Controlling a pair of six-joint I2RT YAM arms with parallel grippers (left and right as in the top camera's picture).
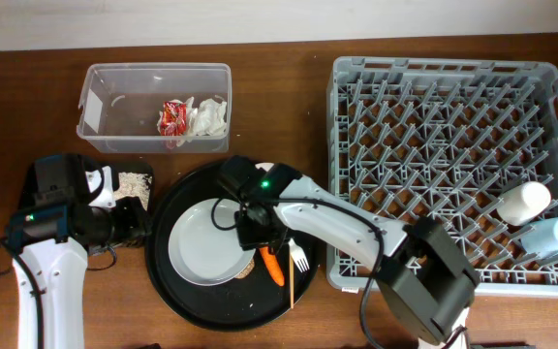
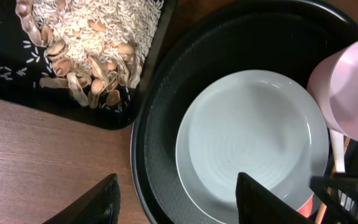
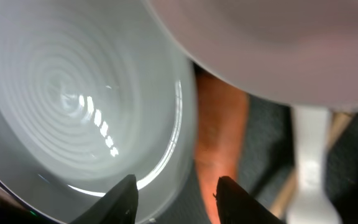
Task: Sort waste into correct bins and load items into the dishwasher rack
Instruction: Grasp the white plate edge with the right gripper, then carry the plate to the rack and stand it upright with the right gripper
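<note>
A white plate (image 1: 204, 240) lies in the round black tray (image 1: 177, 291), with an orange carrot (image 1: 273, 265), a white fork (image 1: 299, 257) and a thin chopstick (image 1: 290, 283) to its right. My right gripper (image 3: 176, 200) is open, low over the plate's rim (image 3: 73, 93), one finger next to the carrot (image 3: 219, 134). The pale bowl (image 3: 278, 43) is just beyond it. My left gripper (image 2: 179, 205) is open over the round tray's left edge. The clear tub (image 1: 105, 92) holds the red-and-silver wrapper (image 1: 172, 116) and the tissue (image 1: 208, 116). The shallow black tray (image 2: 5, 87) holds rice scraps (image 2: 98, 25).
The grey dishwasher rack (image 1: 434, 68) fills the right side, with a white cup (image 1: 523, 202) and a light blue cup (image 1: 555, 236) at its front right. My right arm reaches across the round tray from the rack's front. Bare wood shows to the left of the round tray (image 2: 42, 155).
</note>
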